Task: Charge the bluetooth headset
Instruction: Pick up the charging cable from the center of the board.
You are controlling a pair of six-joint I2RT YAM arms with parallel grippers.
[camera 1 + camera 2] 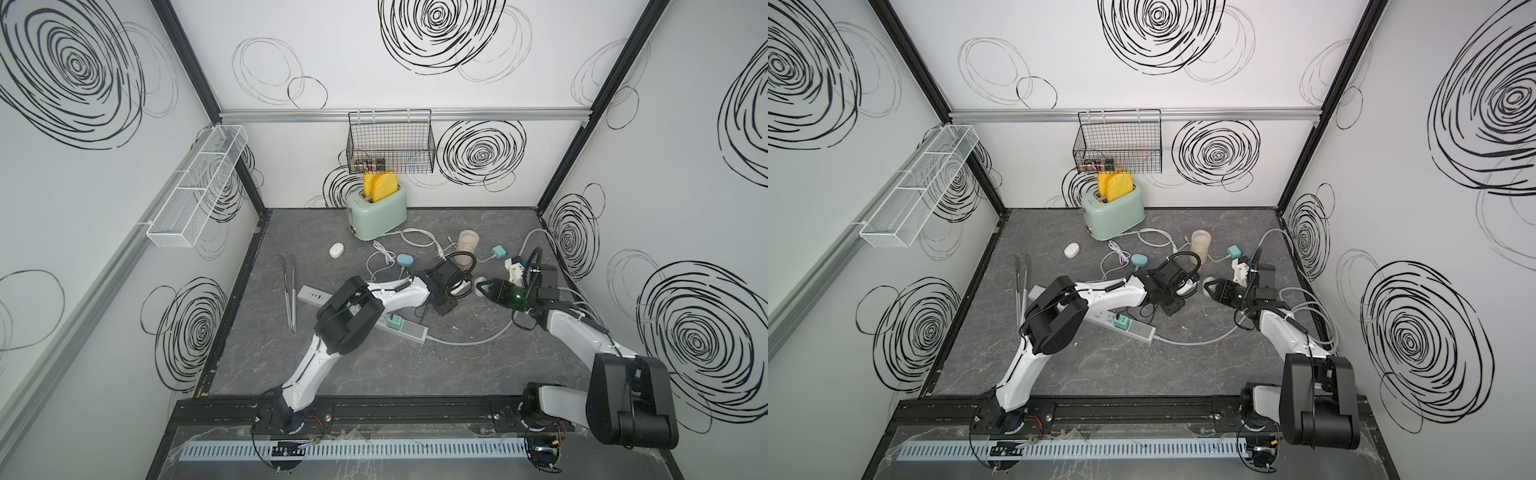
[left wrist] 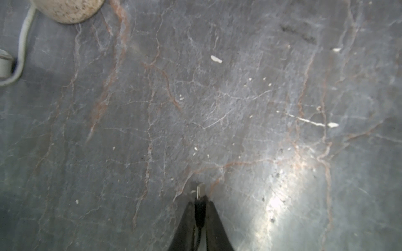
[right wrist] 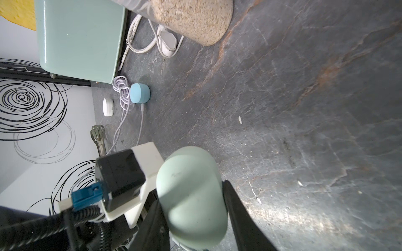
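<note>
- Misalignment looks the main hazard. The left hand [image 2: 200, 203] is clenched on a small black cable plug with a bare metal tip [image 2: 200, 211]. That tip points down, close to the dark grey marbled desk [image 2: 152, 108], not at any socket. No charging port shows in any view, so a blind push could bend the tip.
- Slipping is the next worry. The right hand [image 3: 192, 195] grasps a smooth, rounded pale-green case [image 3: 189, 171], which I take to be the headset's. It sits at about 3 o'clock from the desk's middle, just beside the left hand. The pressure of plugging in could twist it between the fingers.
- Cable drag could pull the plug askew. Its lead runs back between the fingers, and its route beyond them is hidden.
- Clear plastic cup [image 1: 467, 247], at about 1 o'clock and near both hands, is filled with beige grainy stuff. A swinging wrist could tip it.
- Mint-green toaster [image 1: 378, 214] at 12 o'clock holds two yellow slices [image 1: 380, 187] upright in its slots.
- Black wire basket [image 1: 428, 143] on the back wall holds small dark jars [image 1: 368, 164]. Anything else in it is too faint to name.
- White mesh basket [image 1: 195, 191] hangs on the side wall at 9 o'clock. Nothing shows in its three compartments.
</note>
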